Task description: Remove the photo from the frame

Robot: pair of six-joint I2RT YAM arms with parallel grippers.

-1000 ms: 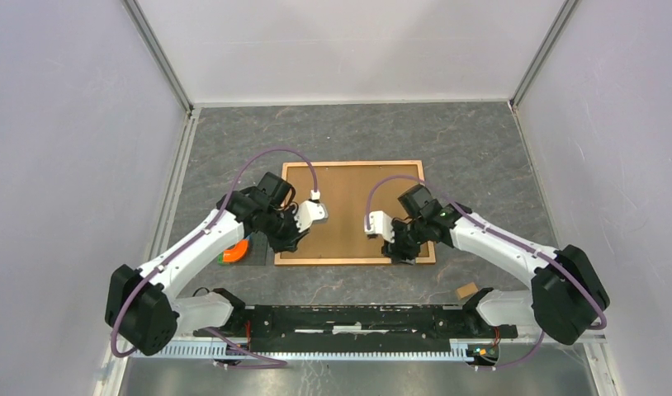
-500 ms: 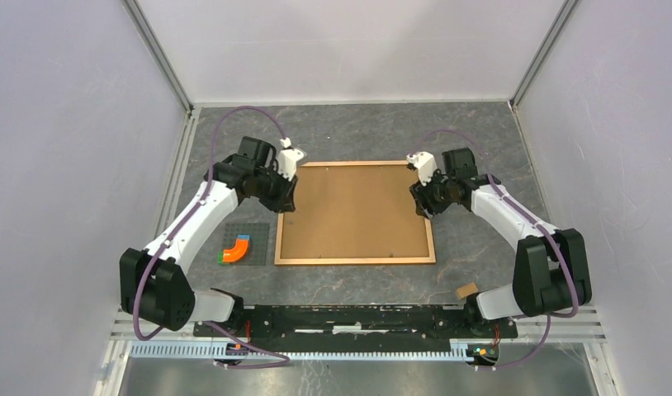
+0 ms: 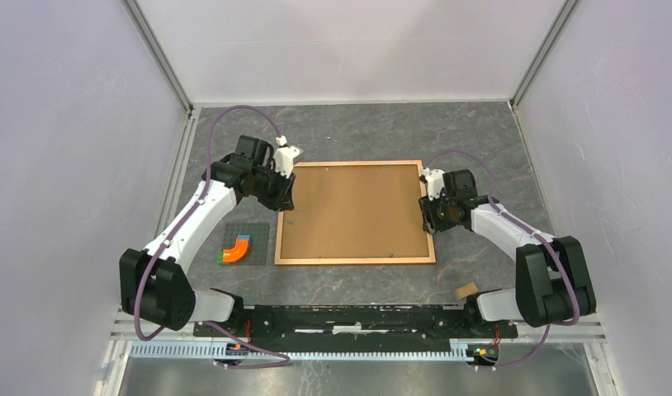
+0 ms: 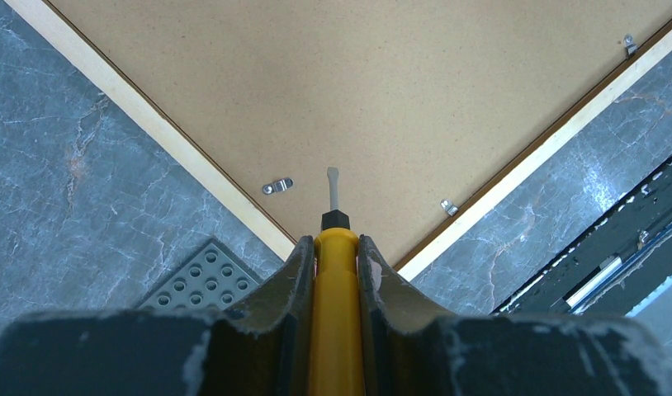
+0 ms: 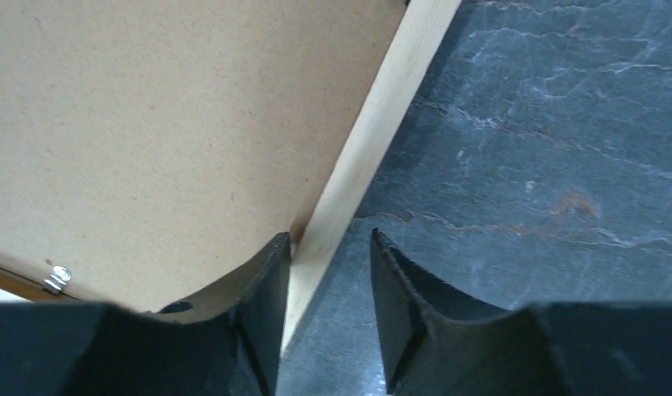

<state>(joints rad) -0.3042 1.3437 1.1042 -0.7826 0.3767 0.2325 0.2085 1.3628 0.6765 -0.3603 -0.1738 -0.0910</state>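
Note:
The frame (image 3: 353,210) lies face down on the table, with its plain brown back up and small metal clips (image 4: 276,186) along the edges. The photo is hidden under the backing board. My left gripper (image 3: 285,202) is above the frame's left edge, shut on a yellow-handled screwdriver (image 4: 336,289) whose blade points at the backing near the near-left corner. My right gripper (image 3: 430,221) is open and low over the frame's right border (image 5: 374,140). One finger (image 5: 262,280) is over the backing and the other is over the table.
A small grey studded plate with an orange block (image 3: 238,247) lies left of the frame and also shows in the left wrist view (image 4: 202,280). A small tan piece (image 3: 466,289) lies near the right arm's base. The black rail (image 3: 357,318) runs along the near edge.
Both arms have swung away from the frame's near edge. In the last half second my right gripper slid nearer along the right border, while the left barely moved.

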